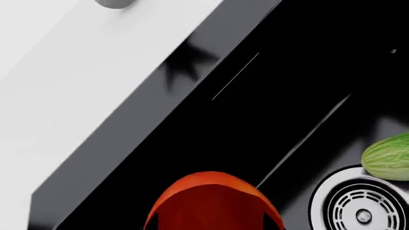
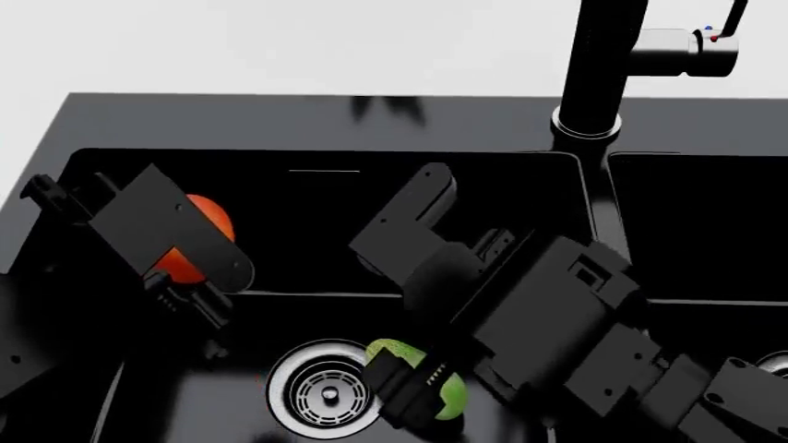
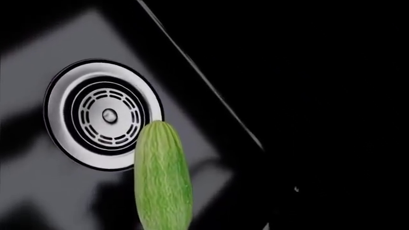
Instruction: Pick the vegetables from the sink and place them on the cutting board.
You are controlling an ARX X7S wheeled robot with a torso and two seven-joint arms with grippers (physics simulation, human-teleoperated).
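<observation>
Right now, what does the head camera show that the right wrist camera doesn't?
Only the head view shows the red tomato behind the left claw, the tall black faucet, both arms, and the sink's second basin. Only the right wrist view shows the light-green vegetable close up, with its faint pale stripes, free of the arm. Both show that green vegetable beside the round steel drain strainer.

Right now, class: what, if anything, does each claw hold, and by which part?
The left claw is at the tomato, the right claw at the green vegetable beside the drain strainer. Neither view shows fingers closed, so a hold cannot be told.
</observation>
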